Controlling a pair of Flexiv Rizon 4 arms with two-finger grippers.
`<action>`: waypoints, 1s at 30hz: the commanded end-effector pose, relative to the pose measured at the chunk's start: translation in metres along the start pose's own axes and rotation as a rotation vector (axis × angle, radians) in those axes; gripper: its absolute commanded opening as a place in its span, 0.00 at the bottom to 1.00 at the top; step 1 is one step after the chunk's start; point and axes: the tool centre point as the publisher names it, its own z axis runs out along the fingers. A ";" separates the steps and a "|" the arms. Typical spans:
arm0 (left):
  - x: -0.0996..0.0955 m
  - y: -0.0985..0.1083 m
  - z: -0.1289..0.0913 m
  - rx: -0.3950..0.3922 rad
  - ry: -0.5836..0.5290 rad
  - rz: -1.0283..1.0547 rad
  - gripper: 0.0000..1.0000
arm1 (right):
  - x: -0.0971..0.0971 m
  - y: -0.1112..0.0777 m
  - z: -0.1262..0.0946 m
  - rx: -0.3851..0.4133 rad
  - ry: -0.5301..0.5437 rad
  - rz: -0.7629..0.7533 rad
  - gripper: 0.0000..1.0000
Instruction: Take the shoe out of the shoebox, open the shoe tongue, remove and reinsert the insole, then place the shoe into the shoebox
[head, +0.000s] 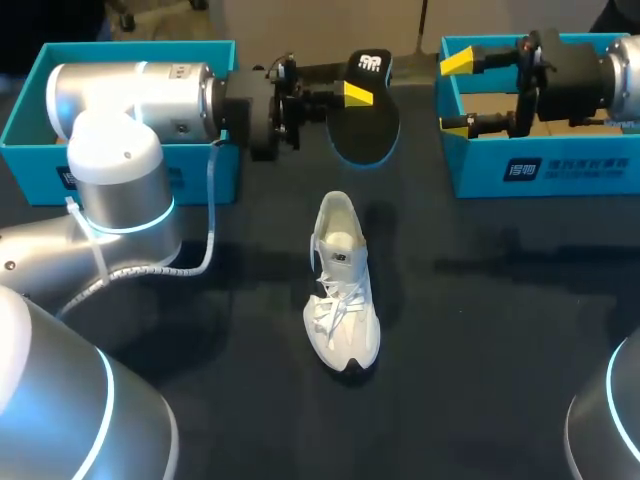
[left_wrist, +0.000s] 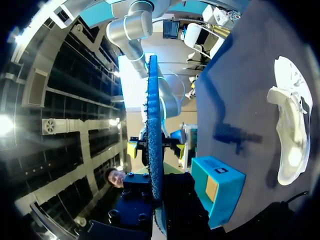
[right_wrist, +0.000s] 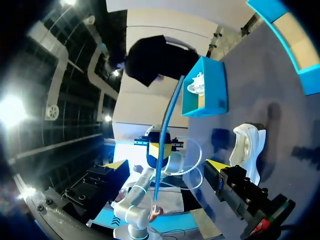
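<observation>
Left tool (head: 355, 98): clamped on the black insole (head: 368, 132), which is held on edge above the desk (head: 500, 350), beyond the shoe (head: 343, 290).
Right tool (head: 457, 92): fingers wide apart, empty, over the blue shoebox (head: 560, 168).
Shoe: upright mid-desk, opening up, heel toward the insole.
Step, as judged: reinserting. Best done by tilting the insole toe-down, lining it up with the opening, and steadying the shoe with the free tool.

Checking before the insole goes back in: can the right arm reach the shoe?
Probably yes: the right gripper is open and empty, and the shoe lies in the open with nothing between them.
</observation>
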 end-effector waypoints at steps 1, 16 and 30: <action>0.000 0.000 0.001 -0.002 -0.001 0.001 0.00 | 0.001 0.000 -0.005 0.017 0.014 -0.018 1.00; 0.000 0.000 0.001 -0.002 -0.001 0.001 0.00 | -0.009 -0.009 -0.041 0.120 0.011 -0.006 1.00; -0.010 -0.020 -0.007 -0.020 -0.041 -0.287 0.00 | -0.009 -0.008 -0.042 0.130 0.000 -0.004 1.00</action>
